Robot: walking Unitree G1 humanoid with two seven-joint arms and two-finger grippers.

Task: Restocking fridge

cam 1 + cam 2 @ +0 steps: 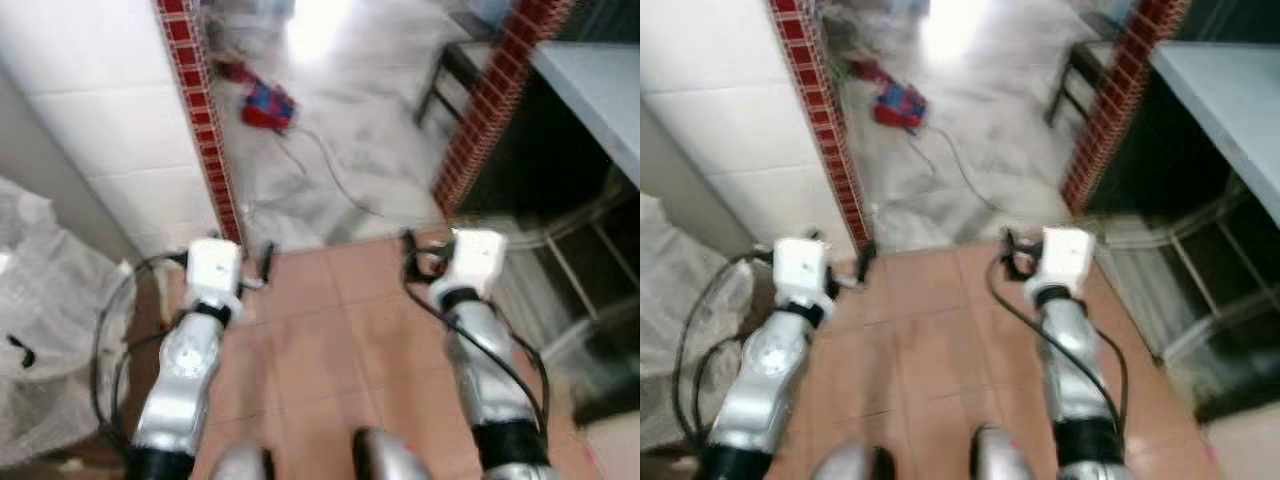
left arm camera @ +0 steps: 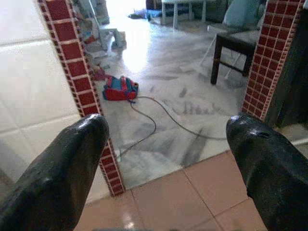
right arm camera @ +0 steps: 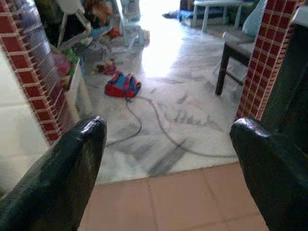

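My left gripper (image 2: pixel 166 130) is held out in front of me above the terracotta floor tiles (image 1: pixel 330 330), open, with nothing between its black fingers (image 2: pixel 72 159). My right gripper (image 3: pixel 168 130) is level with it on the right, also open and empty. In the eye views both silver arms reach forward, the left gripper (image 1: pixel 258 265) close to a red-tiled wall edge (image 1: pixel 205 130) and the right gripper (image 1: pixel 412 255) near a second red-tiled pillar (image 1: pixel 490 100). Both point through the opening onto a pale marble floor (image 1: pixel 350 130).
A red and blue bag (image 1: pixel 268 105) lies on the marble floor with a dark cable (image 1: pixel 330 170) trailing from it. A dark chair (image 2: pixel 231 48) stands beyond the right pillar. A grey counter (image 1: pixel 595 90) runs along the right, and crumpled clear plastic (image 1: pixel 40 320) lies at the left.
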